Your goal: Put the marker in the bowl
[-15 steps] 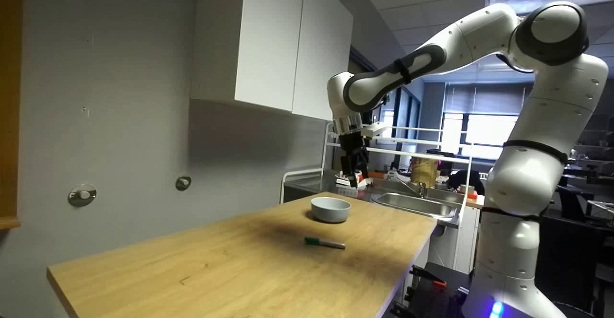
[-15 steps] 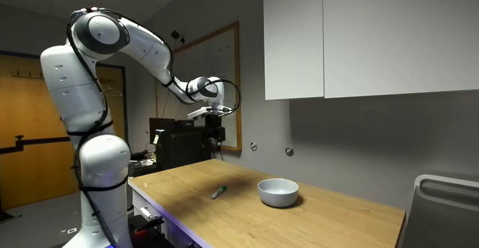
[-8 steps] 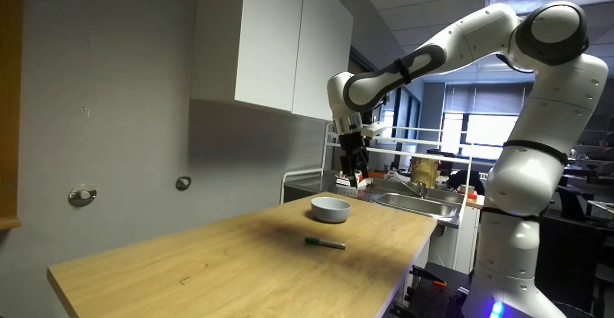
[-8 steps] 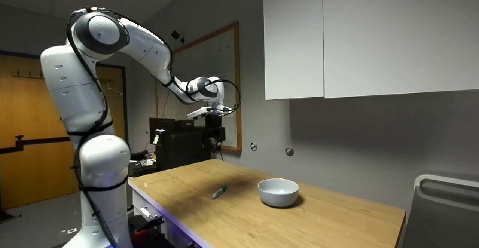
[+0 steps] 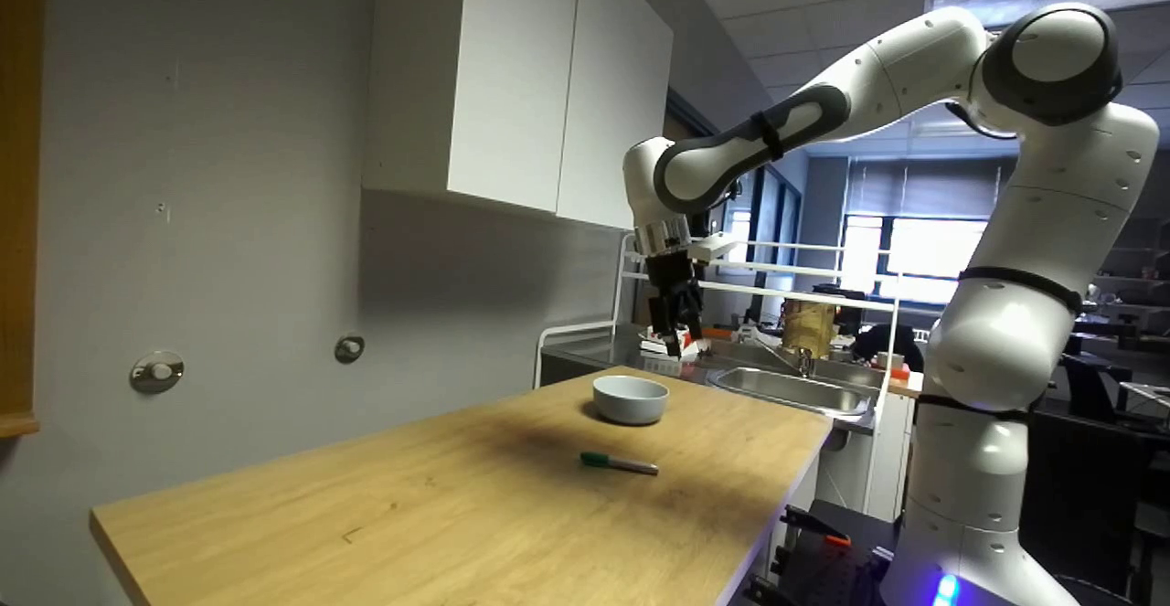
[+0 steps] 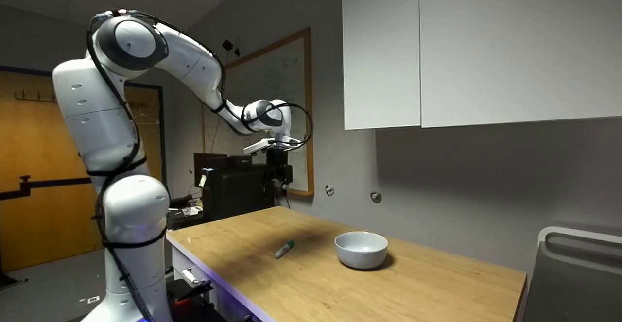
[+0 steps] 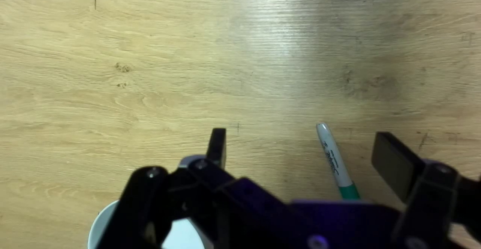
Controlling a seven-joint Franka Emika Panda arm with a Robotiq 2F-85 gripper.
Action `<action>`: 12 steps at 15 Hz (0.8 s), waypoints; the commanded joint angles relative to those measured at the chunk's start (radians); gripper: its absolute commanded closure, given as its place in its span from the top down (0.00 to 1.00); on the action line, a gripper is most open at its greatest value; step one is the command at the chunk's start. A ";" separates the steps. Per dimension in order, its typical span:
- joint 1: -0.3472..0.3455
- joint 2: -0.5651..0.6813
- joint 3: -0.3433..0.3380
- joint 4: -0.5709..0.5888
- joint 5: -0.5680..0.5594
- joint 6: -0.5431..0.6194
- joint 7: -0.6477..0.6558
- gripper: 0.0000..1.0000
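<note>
Grey wall point(image 5: 247, 231); white cabinets point(image 6: 481, 50); window point(image 5: 932, 245) seemingly half-shaded.

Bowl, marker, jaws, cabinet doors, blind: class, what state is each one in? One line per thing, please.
Bowl: upright on the table, no contents visible.
Marker: capped, lying on its side on the table.
Jaws: open, above the table, holding nothing.
Cabinet doors: shut.
Blind: partly lowered.

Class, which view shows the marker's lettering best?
Wrist view: the marker appears largest, lettering visible, though the end effector hides part of the green cap. In both exterior views it is whole but small, lettering unreadable.
</note>
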 commanded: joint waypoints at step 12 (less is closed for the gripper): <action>0.031 0.147 -0.051 -0.001 0.060 0.218 -0.112 1.00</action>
